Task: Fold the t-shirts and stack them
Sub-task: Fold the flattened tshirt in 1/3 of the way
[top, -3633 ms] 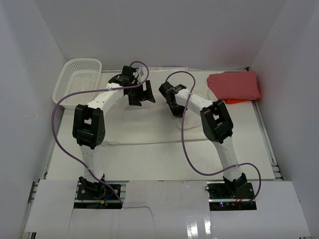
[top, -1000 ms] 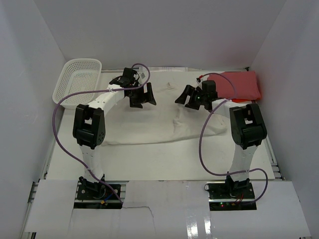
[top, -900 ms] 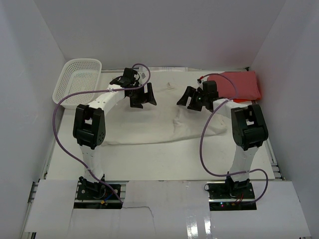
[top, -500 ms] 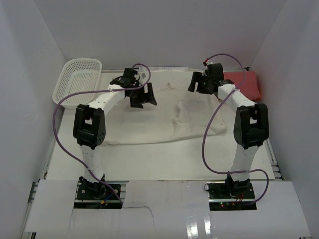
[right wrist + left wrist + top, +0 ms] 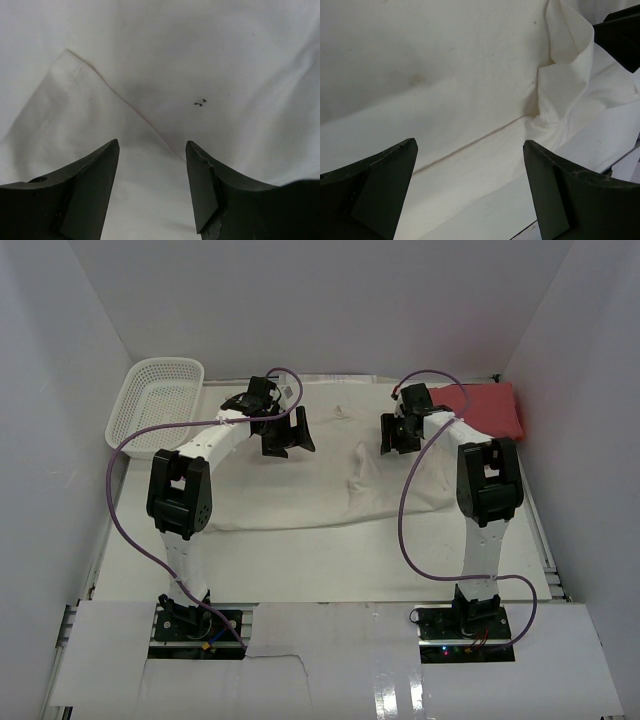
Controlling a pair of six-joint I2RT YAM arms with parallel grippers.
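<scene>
- Top external view, left to right: white mesh basket [image 5: 168,362] sits at 10 o'clock, off the cloth, likely parked out of the work area.
- left gripper [image 5: 288,440] hangs over the upper-left part of the cream-white t-shirt [image 5: 300,490]. The claw is released and spread wide, with nothing between the fingers. The left wrist view shows flat cloth with one long crease and a bunched fold toward 2 o'clock.
- The cream-white t-shirt is spread across the table [image 5: 330,560] centre, from 9 to 3 o'clock, with a rumpled ridge right of the middle. It is laid out flat, probably so it can be folded.
- right gripper [image 5: 393,435] is at about 1 o'clock over the shirt's upper right. The claw is released, fingers apart, straddling a folded cloth edge in the right wrist view. It looks lined up to pinch that edge.
- red t-shirt [image 5: 480,410] lies at 2 o'clock, folded into a block, probably the stack base.
- No brand, label or writing is readable; only tiny dark specks show on the cloth.
</scene>
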